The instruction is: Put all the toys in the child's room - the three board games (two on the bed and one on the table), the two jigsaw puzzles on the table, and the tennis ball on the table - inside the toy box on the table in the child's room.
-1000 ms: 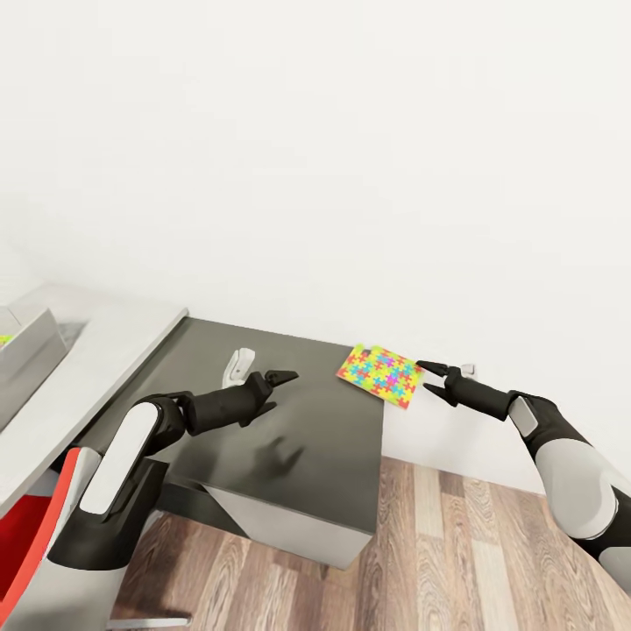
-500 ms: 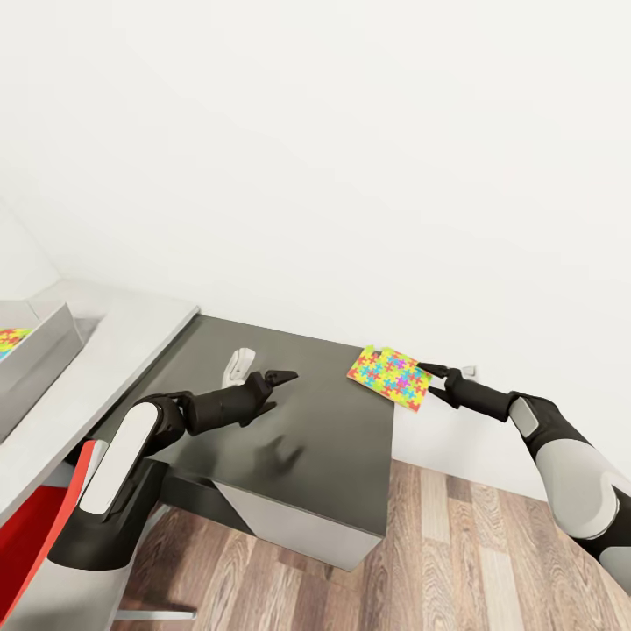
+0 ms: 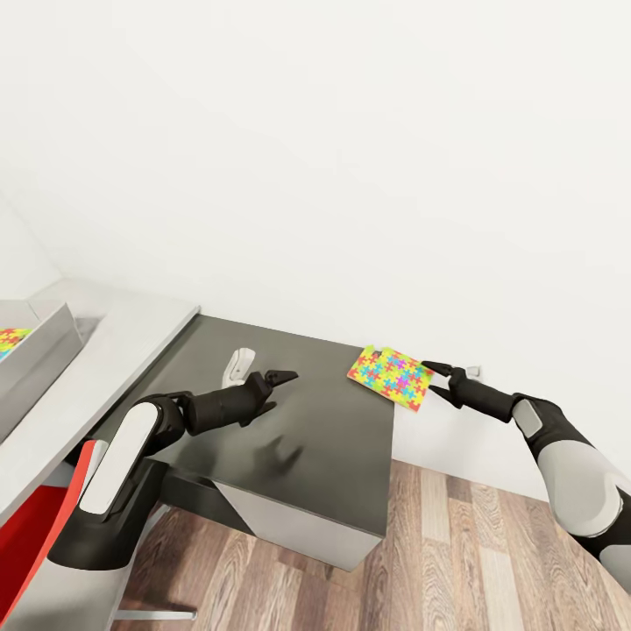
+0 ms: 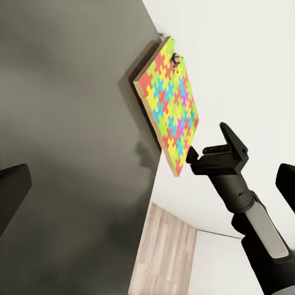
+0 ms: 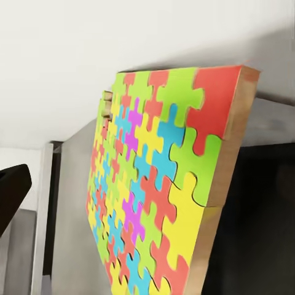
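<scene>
One jigsaw puzzle (image 3: 390, 377), a thin square slab of bright interlocking pieces, lies on the far right corner of the dark grey cabinet top (image 3: 324, 438) and juts past its right edge. My right gripper (image 3: 436, 375) is open just beside that jutting edge; the left wrist view shows its spread fingers (image 4: 226, 136) next to the puzzle (image 4: 172, 104). The right wrist view looks closely at the puzzle (image 5: 160, 184). Over the middle of the cabinet my left gripper (image 3: 282, 382) hovers open and holds nothing. At the far left, the toy box (image 3: 39, 355) stands on the table (image 3: 123, 337) with a second jigsaw puzzle (image 3: 9, 340) inside.
A small white object (image 3: 238, 364) stands on the cabinet top near my left gripper. A red chair (image 3: 26, 535) sits at the lower left. The white wall runs close behind the cabinet, with a small socket (image 3: 473, 371) by my right gripper. Wood plank floor (image 3: 456, 543) lies to the right.
The view shifted slightly. My right gripper moved closer to the puzzle's jutting edge and stays open there. The puzzle and my left arm have not moved.
</scene>
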{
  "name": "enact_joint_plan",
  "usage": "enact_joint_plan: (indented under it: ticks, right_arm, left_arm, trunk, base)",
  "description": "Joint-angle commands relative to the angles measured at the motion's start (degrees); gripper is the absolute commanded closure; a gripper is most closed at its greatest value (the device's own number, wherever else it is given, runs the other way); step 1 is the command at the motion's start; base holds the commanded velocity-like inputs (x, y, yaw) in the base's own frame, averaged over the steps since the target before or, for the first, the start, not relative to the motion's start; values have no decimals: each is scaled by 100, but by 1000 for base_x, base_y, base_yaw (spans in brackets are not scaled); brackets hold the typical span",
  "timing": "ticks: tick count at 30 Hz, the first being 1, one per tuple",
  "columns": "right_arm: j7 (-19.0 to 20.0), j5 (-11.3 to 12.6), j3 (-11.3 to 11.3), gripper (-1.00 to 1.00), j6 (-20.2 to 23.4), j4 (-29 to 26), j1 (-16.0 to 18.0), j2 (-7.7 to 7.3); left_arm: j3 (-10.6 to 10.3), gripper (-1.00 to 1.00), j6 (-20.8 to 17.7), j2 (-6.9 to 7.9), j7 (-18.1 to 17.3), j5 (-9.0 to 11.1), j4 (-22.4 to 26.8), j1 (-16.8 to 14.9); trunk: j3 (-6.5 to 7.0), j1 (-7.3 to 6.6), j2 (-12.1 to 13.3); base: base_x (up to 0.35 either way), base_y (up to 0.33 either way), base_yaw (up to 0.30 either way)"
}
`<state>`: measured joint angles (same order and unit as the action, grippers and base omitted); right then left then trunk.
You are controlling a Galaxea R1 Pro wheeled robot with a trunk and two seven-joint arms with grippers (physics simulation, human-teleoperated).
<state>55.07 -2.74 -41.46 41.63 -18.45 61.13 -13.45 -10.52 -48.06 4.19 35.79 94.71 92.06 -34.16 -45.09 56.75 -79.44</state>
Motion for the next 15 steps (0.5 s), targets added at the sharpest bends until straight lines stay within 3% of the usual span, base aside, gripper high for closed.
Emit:
enact_joint_plan:
  ticks: [1,15]
  right_arm:
    - [17,-30,-58,-100,41,-1,5,-9]
    - [11,-33,-124,-100,46,14,4,-120]
  left_arm:
    - [-4,-100,7,3,60,59,5,-4]
    - [-5,-100,7,3,59,57,5,-3]
  trunk:
    - [-5,0,-3]
    - [-5,0,-3]
  base:
    - [0,0,3]
    - [0,0,1]
